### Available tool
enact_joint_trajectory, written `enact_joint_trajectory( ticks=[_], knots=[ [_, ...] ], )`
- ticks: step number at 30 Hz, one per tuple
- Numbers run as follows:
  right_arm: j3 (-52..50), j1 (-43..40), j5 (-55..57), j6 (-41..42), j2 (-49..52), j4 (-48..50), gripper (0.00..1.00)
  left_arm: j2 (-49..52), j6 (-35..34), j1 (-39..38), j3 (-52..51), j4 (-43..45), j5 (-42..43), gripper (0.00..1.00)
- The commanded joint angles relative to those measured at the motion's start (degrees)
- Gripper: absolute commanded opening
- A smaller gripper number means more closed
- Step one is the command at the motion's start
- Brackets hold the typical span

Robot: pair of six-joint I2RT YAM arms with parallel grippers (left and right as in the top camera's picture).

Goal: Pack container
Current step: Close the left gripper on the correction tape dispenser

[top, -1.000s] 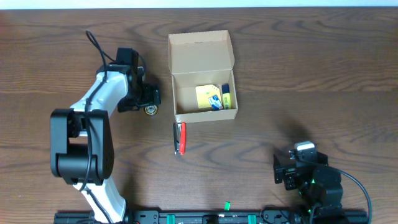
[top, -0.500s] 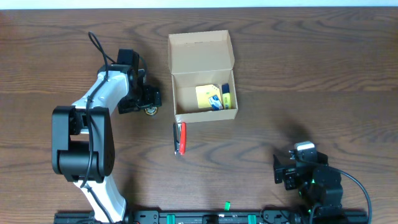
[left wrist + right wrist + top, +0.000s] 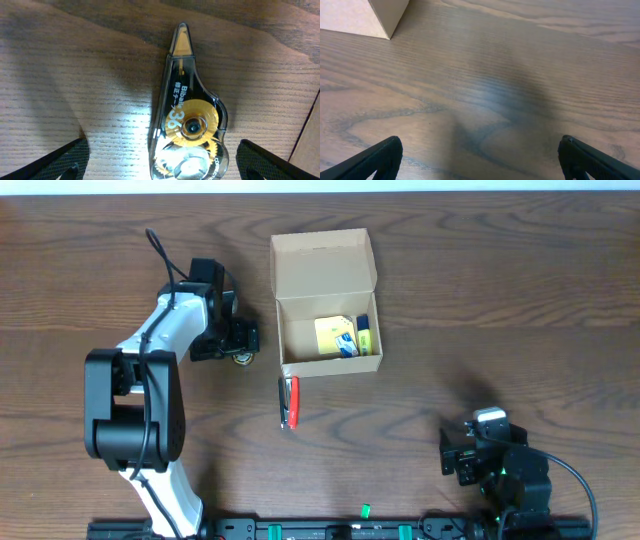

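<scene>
Almost nothing shifts over the last second. The left arm (image 3: 165, 330) only settles a touch at its elbow. The left jaws stay spread wide on either side of the correction tape (image 3: 187, 130), which lies flat on the bench (image 3: 500, 300) left of centre, not yet gripped. The container (image 3: 325, 300) sits at upper centre, its lid flap folded back, with a yellow pad (image 3: 335, 335) and other small items inside. A red and black pen-like tool (image 3: 289, 401) lies just below its front wall. The right jaws, at lower right, hang wide open over the wood. Packing looks partway done, and the tape is probably next.
</scene>
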Motion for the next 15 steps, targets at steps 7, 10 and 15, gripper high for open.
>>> enact_joint_trajectory(
  ticks=[7,10,15],
  knots=[
    [-0.66,-0.31,-0.2,-0.66,-0.39,-0.24,0.99,3.56,1.51,-1.84,0.46,-0.09,-2.64,1.0],
    [-0.66,-0.31,-0.2,-0.66,-0.39,-0.24,0.99,3.56,1.46,-1.79,0.46,-0.11,-3.02,0.88],
    [-0.66,-0.31,-0.2,-0.66,-0.39,-0.24,0.99,3.56,1.46,-1.79,0.46,-0.55,-3.54,0.78]
  ],
)
